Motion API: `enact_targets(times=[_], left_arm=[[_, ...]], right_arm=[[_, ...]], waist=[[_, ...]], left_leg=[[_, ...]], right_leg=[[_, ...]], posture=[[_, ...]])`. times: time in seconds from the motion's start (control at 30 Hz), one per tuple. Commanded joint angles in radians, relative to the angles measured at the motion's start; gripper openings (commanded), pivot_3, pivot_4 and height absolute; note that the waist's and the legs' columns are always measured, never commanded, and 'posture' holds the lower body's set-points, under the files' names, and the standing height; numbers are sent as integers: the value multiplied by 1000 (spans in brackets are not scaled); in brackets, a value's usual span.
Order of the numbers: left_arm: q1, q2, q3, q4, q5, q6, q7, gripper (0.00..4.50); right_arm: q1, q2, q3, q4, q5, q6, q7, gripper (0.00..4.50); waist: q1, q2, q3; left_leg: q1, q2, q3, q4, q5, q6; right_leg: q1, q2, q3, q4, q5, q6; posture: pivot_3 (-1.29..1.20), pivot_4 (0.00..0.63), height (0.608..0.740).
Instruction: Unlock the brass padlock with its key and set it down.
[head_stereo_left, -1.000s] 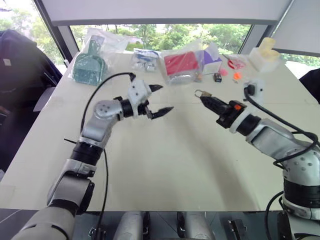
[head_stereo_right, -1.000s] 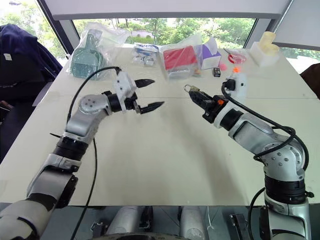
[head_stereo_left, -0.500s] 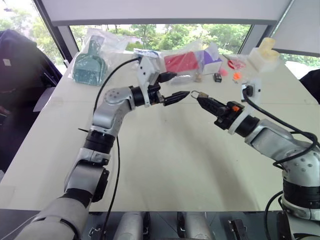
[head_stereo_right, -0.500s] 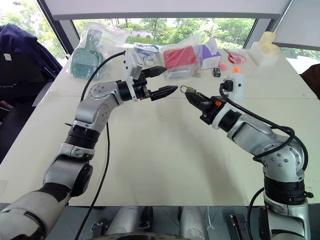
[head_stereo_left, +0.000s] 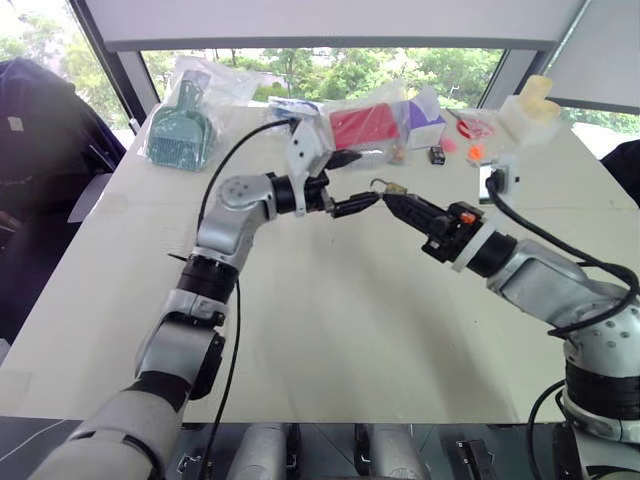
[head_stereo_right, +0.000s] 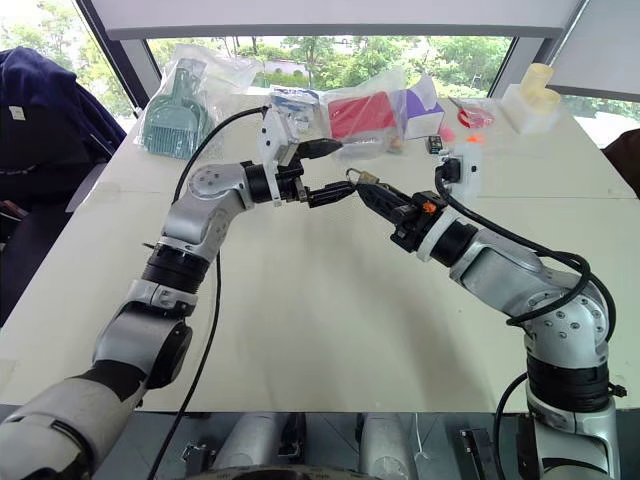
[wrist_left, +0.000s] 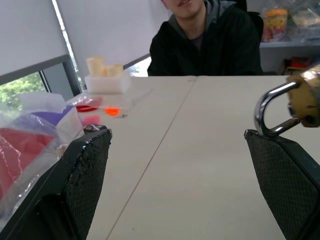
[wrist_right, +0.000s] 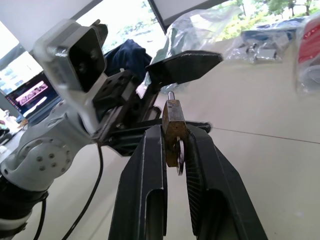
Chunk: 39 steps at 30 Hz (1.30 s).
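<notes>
Right end effector (wrist_right: 175, 135) is clenched on the brass padlock (wrist_right: 172, 131), held up off the bench (head_stereo_left: 330, 330) with the silver shackle pointing toward the left arm. A small silvery piece hangs against the lock body between the fingers; it looks like the key (wrist_right: 180, 159), though too small to be sure it sits in the keyway.

Left end effector (head_stereo_left: 360, 182) is released, fingers spread wide, empty. From its own wrist camera the padlock sits right at the tip of one finger (wrist_left: 285, 175), shackle loop just above it, apparently touching or nearly so. The other finger stands well apart from the lock.

Relative to the padlock: both end effectors meet at it in mid-air, the left one beside the shackle end, the right one behind the body. Beyond the padlock, along the far edge of the bench, lie bagged items, among them a red box in plastic (head_stereo_left: 362, 126) and a green scoop (head_stereo_left: 180, 132). A person in a dark top (wrist_left: 210, 40) sits across the bench.

Judgement on the step in hand: the left arm is pushing the shackle with one fingertip to swing it open. To do it well, keep the fingertip against the shackle, keep the right grip firm and unmoving, and push slowly; a hard nudge from that one near finger could twist the lock out of the grasp.
</notes>
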Motion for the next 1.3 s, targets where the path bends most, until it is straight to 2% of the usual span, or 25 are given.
enact_targets(times=[0.03,0.67,0.87,1.07,1.17,1.3], left_arm=[[-44,-15,23,-14,-2,-19,5,4410],[-33,-25,56,-11,7,-23,57,4410],[94,105,15,-120,19,112,-37,4410],[271,262,-9,-442,-110,415,-169,4410],[348,313,3,-591,-189,549,-175,4410],[396,331,8,-663,-210,611,-128,4410]], right_arm=[[6,0,7,-34,14,0,12,85],[39,26,16,-25,48,-18,-11,85],[76,-15,-49,106,139,20,-60,85],[78,-40,-2,320,233,146,-29,85],[33,-26,39,455,207,219,12,85],[-44,-25,85,573,108,290,99,85]], waist=[[0,0,0],[0,0,0],[-4,0,0],[-7,0,0],[-9,0,0],[-8,1,0]], left_leg=[[0,0,0,0,0,0],[-1,0,0,0,0,0],[0,0,0,-1,0,0],[-1,1,0,-1,0,0],[0,1,0,-1,0,-1],[0,1,0,-1,0,-1]], right_leg=[[0,0,0,0,0,0],[-1,0,0,0,0,0],[-1,0,0,0,0,0],[-2,-1,1,0,-2,-4],[-1,-3,1,0,-2,-5],[-2,-4,1,0,-3,-5]], posture=[[0,150,740],[0,150,740],[0,150,740],[0,150,740],[0,150,740],[0,150,740]])
